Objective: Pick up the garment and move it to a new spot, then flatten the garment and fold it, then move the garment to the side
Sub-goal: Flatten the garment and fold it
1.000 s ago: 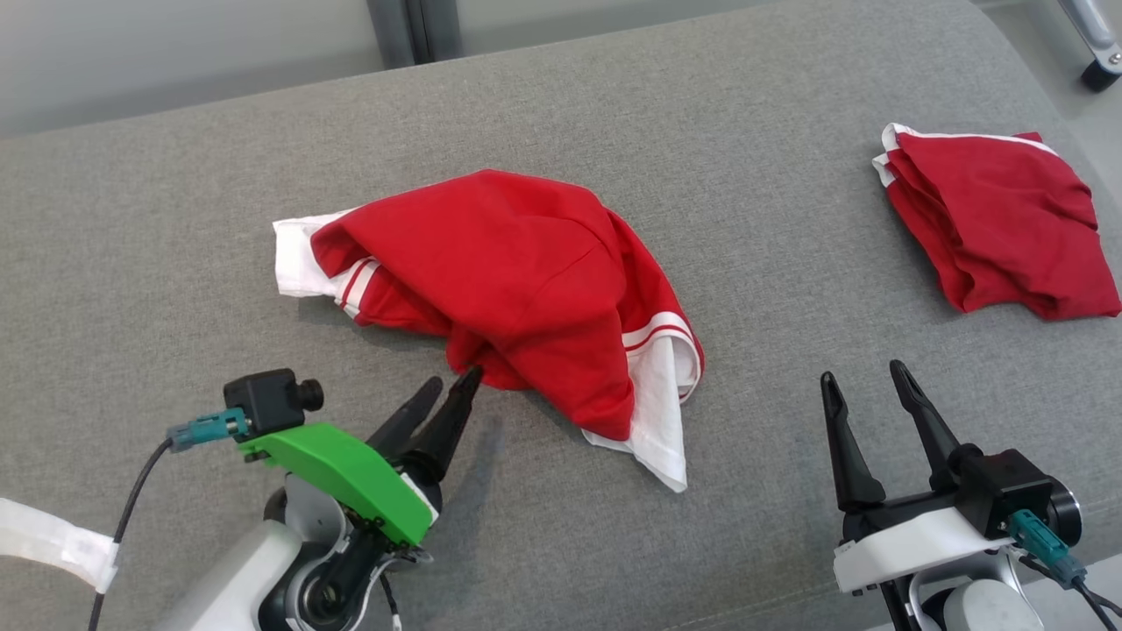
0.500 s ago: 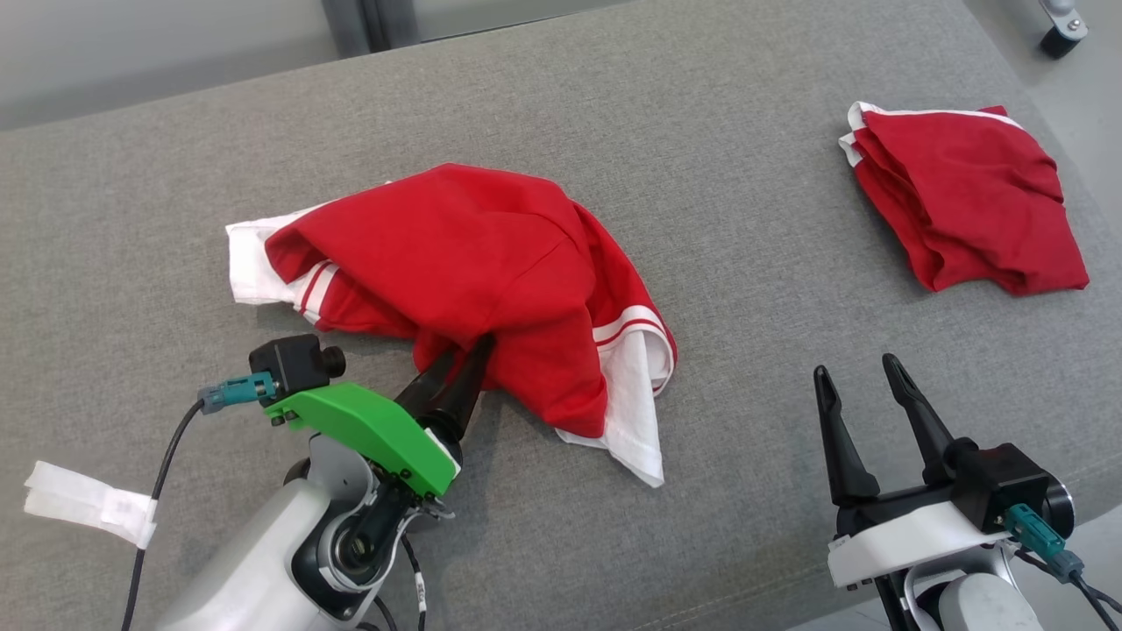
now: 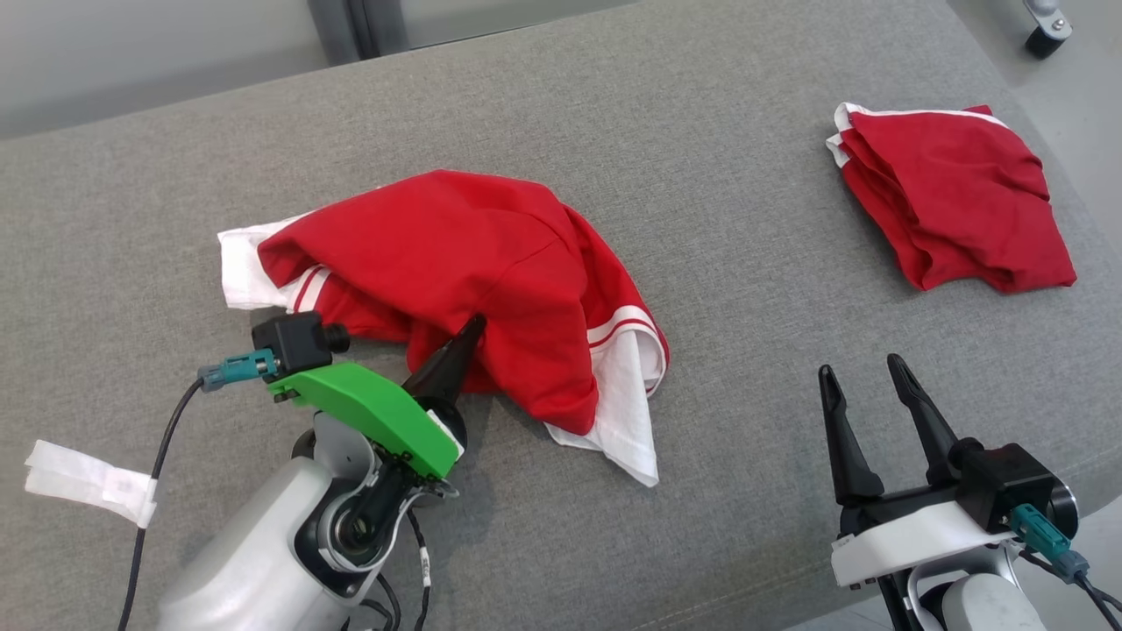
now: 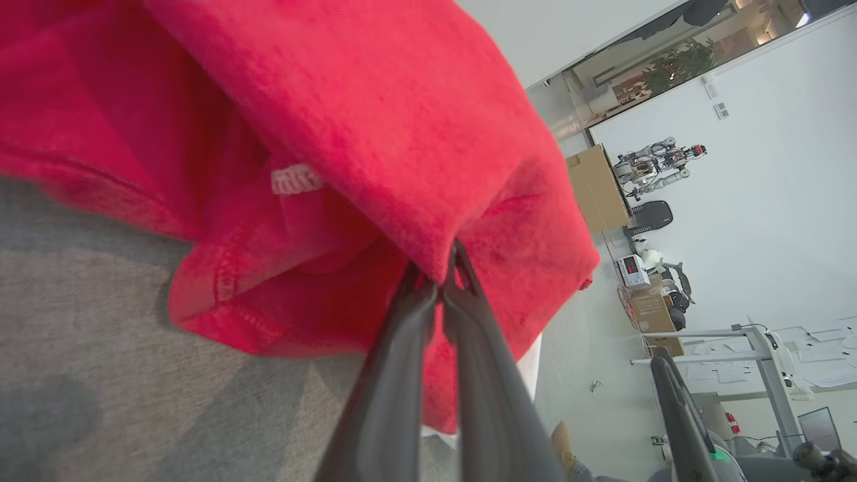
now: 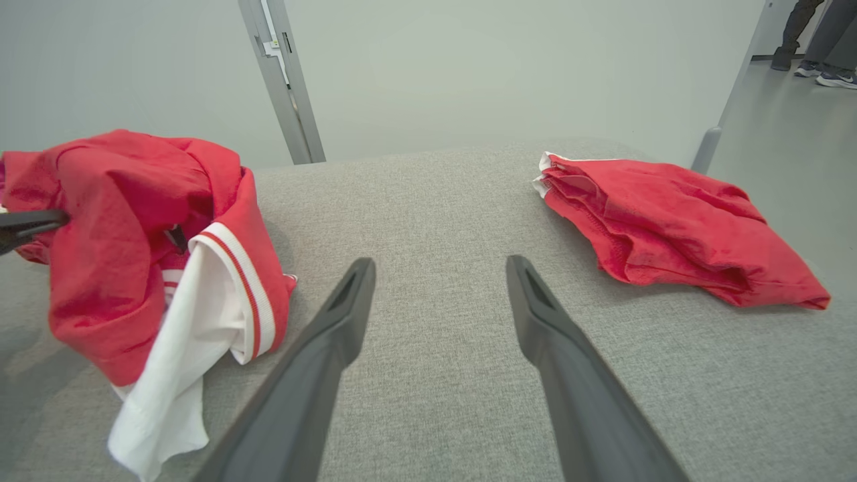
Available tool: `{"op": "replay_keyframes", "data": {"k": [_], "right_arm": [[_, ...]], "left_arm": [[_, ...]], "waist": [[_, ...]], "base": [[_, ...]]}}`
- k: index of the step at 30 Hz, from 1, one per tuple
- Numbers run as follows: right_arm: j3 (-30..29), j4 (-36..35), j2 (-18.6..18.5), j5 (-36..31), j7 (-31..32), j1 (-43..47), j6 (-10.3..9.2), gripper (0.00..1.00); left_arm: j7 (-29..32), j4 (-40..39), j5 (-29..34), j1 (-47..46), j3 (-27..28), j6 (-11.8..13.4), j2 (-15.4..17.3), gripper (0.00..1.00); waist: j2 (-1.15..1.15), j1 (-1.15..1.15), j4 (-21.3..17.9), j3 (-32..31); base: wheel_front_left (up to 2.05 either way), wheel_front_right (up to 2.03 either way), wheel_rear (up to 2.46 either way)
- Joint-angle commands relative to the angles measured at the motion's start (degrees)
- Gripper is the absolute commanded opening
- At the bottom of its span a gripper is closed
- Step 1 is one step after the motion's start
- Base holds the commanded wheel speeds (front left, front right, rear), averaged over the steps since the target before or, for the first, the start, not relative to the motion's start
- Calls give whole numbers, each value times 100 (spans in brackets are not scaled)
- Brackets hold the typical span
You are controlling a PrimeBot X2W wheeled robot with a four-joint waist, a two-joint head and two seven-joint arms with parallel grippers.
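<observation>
Grey upholstered bench, crumpled red-and-white jersey mid-surface. Left gripper: jaws clamped on its near red edge (pickup step, I judge); right gripper idle, jaws apart. Next calls for a lift clear, away from the folded red garment.

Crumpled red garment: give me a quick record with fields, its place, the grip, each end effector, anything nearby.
item: crumpled garment, red and white, mid grey cushion
left end effector: shut on a red fold at its near edge
right end effector: open, apart from the cloth, holding nothing
nearby: folded red garment, far right
</observation>
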Motion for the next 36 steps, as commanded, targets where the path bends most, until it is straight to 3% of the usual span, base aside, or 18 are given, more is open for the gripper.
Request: {"op": "replay_keyframes", "data": {"k": [1,6,10,14,19,25,30,36], "right_arm": [[-3,4,-12,48,-15,37,-6,100],[-17,7,-13,39,-15,69,-6,100],[-93,-10,-14,21,-15,124,-6,100],[-179,-25,-13,-17,-15,243,-6,100],[-274,-40,-12,-10,-15,332,-6,100],[-185,2,-13,-21,-15,258,-6,100],[-204,-54,-13,-64,-15,198,-6,100],[-269,-82,-14,-118,-15,242,-6,100]], "left_arm": [[-25,-31,60,-98,16,-35,11,0],[-81,-205,169,-82,33,-31,202,0],[-68,-729,386,72,54,28,664,0],[70,-1637,592,379,148,225,1593,0],[324,-2780,783,1044,381,659,3134,0],[386,-3167,1069,1846,429,1245,4470,0],[292,-3296,1109,2494,184,1527,4773,0],[-135,-3146,1125,2906,104,1861,4513,0]], "waist": [[0,0,15,-19],[0,0,49,-71],[0,0,123,-145],[0,0,224,-224],[0,0,384,-238],[0,0,545,-206],[0,0,607,-148],[0,0,686,-104]], "base": [[0,0,0],[0,0,0],[0,0,0],[0,0,0],[0,0,0],[0,0,0],[0,0,0],[0,0,0]]}}
